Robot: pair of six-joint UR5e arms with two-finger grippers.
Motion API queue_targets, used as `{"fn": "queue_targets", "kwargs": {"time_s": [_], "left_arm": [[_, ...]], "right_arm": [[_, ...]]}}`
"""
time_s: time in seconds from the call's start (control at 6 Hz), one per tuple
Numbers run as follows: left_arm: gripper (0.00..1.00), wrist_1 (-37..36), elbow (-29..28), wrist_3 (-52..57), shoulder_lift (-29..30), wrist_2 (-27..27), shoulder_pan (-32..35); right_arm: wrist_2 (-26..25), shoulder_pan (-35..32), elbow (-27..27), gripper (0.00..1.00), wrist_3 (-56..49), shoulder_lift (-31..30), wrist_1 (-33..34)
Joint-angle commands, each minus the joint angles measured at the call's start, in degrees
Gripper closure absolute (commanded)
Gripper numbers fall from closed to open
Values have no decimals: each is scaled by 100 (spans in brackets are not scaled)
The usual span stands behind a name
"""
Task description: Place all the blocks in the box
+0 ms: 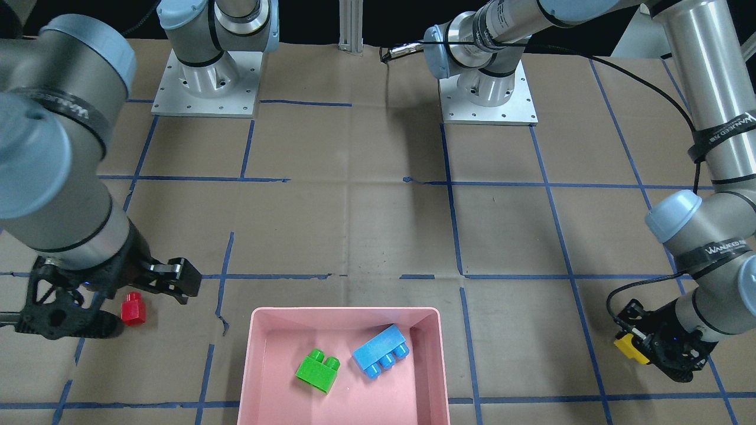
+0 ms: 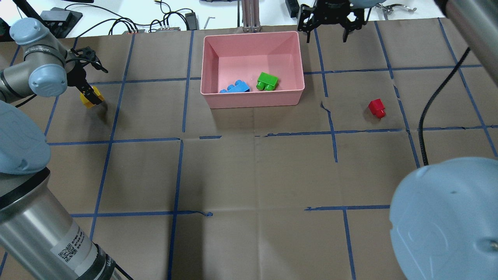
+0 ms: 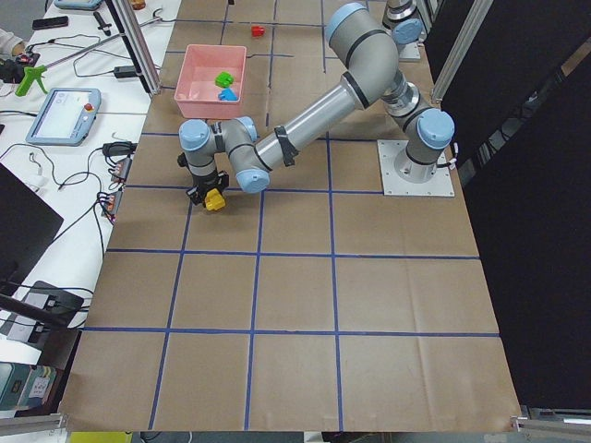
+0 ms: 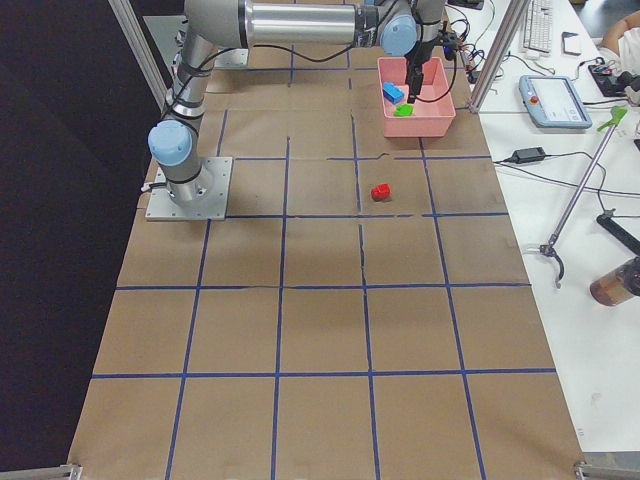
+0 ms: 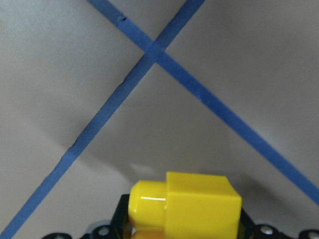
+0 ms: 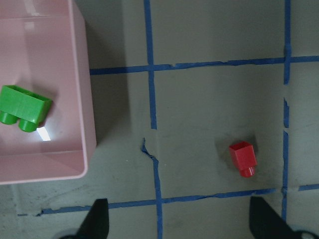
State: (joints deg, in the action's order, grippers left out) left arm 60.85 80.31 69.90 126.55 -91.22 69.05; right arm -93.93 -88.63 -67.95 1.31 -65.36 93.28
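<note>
The pink box [image 2: 253, 104] stands at the table's far middle and holds the green block [image 2: 267, 81] and the blue block [image 2: 235, 87]. The red block [image 2: 377, 107] lies on the table to the box's right. My left gripper [image 2: 88, 95] is shut on the yellow block [image 5: 184, 204], held just above the table left of the box. My right gripper [image 2: 326, 33] is open and empty, high up by the box's far right corner. The right wrist view shows the red block [image 6: 243, 158] below, ahead of the right finger.
Blue tape lines grid the brown paper table. Both arm bases [image 1: 489, 94] sit at the robot's side. Cables and tools [image 2: 167, 23] lie beyond the far edge. A post [image 2: 251, 15] stands behind the box.
</note>
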Motion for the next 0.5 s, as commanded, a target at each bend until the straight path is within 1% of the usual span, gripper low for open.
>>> {"fn": "queue_targets", "kwargs": {"time_s": [0.0,0.17,0.33], "left_arm": [[69,252,-32,-911,-437,-1,1078],[69,243,-102,-2100,-508,-36,1841],[69,243,-112,-3608,-605,-54,2406]], "right_arm": [[76,633,-812,1,-595,-327,224],[94,950,-1287,1,-1311,-293,879],[94,1031,-1796,1,-1770,-284,1546]]}}
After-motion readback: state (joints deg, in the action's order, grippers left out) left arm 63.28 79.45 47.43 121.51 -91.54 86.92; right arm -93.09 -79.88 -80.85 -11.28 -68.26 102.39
